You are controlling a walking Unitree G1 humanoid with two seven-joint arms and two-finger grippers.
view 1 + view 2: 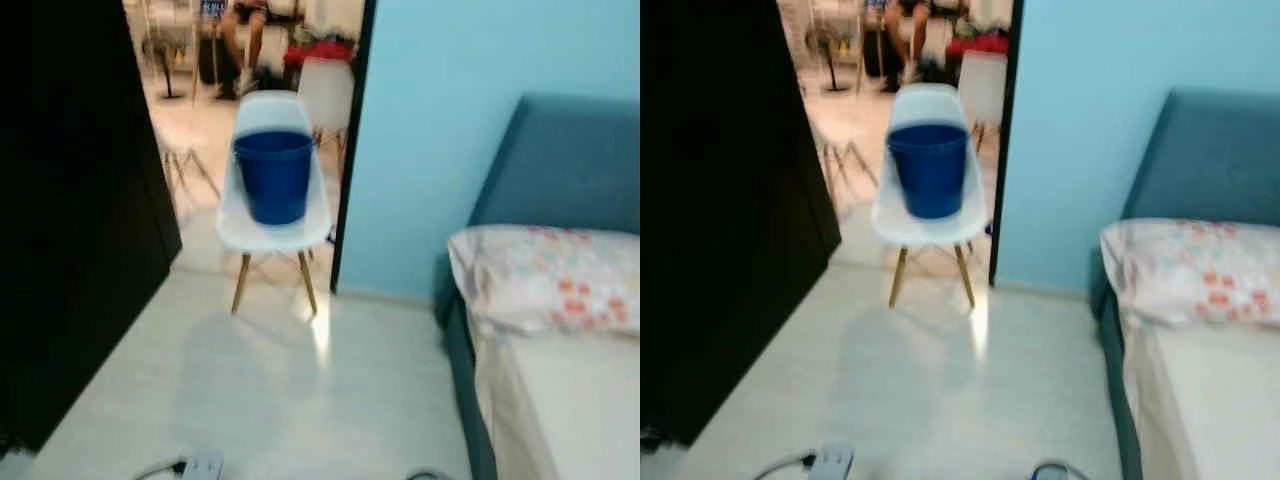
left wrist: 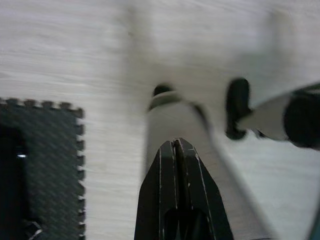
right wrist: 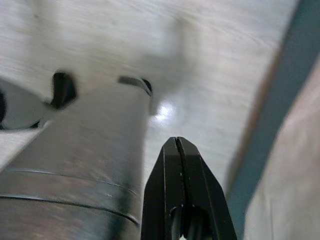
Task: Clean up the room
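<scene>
Power strip (image 1: pixel 203 466) lies nearest you on the floor; both the left gripper (image 2: pixel 177 147) and right gripper (image 3: pixel 179 145) hang closed, empty. Bucket (image 1: pixel 273 175) sits on the chair (image 1: pixel 272 232) ahead (nothing collected yet, apparently).

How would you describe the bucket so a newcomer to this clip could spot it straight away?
Start at the light blue wall and go to its left edge, where a doorway opens beside a tall dark cabinet. In that doorway stands a white chair with wooden legs. The bucket sits upright on its seat: it is deep blue, round and open-topped, the only dark blue thing against the pale chair and floor.
</scene>
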